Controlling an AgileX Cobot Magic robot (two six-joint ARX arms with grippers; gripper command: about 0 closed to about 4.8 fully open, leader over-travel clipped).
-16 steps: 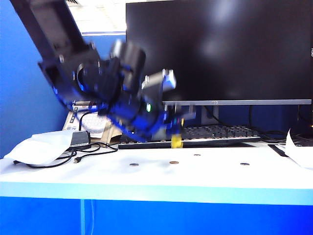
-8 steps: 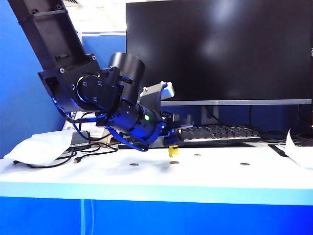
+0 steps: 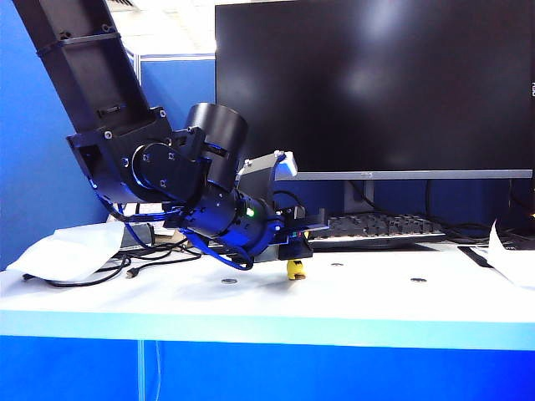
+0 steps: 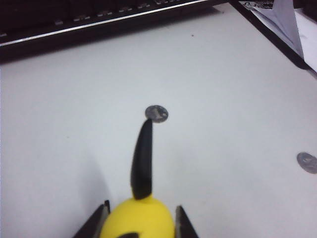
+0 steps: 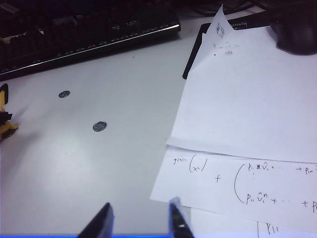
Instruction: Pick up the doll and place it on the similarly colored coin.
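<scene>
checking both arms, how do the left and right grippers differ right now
The left gripper is shut on the yellow doll; the right gripper is open and holds nothing. The left is low, near the coins; the right hangs by the papers. Both have dark fingers and are over the white table.

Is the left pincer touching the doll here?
Touching. The left wrist view shows the left pincer with its fingers pressed against both sides of the yellow doll.
</scene>
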